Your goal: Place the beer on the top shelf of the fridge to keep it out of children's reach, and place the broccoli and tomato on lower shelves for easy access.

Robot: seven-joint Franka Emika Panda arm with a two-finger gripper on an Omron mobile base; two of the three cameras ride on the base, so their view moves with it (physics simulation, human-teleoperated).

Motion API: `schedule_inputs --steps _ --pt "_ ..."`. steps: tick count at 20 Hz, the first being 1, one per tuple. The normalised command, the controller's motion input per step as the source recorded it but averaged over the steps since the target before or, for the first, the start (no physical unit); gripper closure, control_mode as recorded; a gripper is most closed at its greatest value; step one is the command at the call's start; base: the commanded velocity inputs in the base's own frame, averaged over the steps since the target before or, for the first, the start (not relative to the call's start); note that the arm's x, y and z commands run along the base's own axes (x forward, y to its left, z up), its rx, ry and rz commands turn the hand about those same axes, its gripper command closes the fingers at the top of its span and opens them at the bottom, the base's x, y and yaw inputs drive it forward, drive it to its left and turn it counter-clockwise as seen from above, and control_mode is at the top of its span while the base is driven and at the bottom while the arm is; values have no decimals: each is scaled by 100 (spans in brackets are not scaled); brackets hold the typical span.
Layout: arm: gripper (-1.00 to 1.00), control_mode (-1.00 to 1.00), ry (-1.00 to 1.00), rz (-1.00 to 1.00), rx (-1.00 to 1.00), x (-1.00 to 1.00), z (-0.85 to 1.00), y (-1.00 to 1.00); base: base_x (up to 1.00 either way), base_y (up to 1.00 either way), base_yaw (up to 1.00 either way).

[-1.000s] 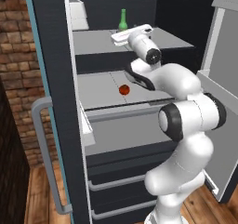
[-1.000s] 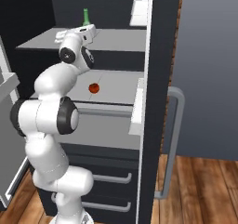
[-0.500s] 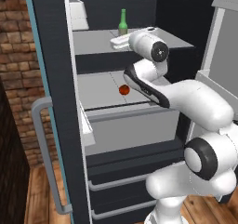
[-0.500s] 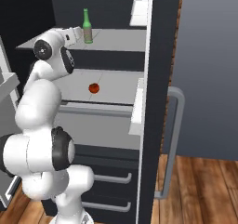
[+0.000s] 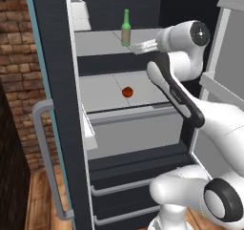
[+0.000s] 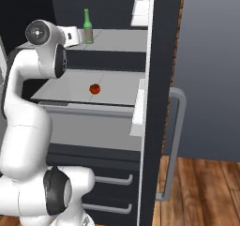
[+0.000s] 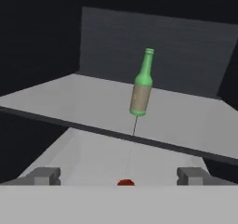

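The tall dark charcoal fridge (image 5: 57, 105) stands open with its teal-edged door swung aside. Its upper grey shelf (image 5: 97, 43) carries the slim green glass beer bottle with the pale label (image 5: 126, 28), upright, long axis vertical, standing free with nothing touching it. The white arm's gripper (image 7: 119, 176) sits just off the front edge of that shelf, its jaws spread wide and empty. Through the hand camera the bottle lies straight ahead of the jaws and deeper into the shelf, well apart from the fingertips (image 7: 44, 175). One shelf down, the small round red-orange tomato (image 6: 94, 88) rests near the middle of the lower grey shelf (image 6: 112, 86), below the jaws. By my judgement two items are shelved. The broccoli is the piece left to fetch, so the coming move leads out of the fridge.
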Motion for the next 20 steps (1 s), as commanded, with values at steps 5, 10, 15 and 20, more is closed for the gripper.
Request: schedule_inputs --steps 5,10,15,20 --pt "-100 -100 21 0 -5 -82 -29 -12 0 0 0" --pt "-100 -100 17 -1 -7 -71 -45 -1 0 0 0" --pt "-100 -100 13 -9 -4 -56 -43 -2 0 0 0" --pt "-100 -100 3 -18 0 -54 -19 -13 0 0 0"
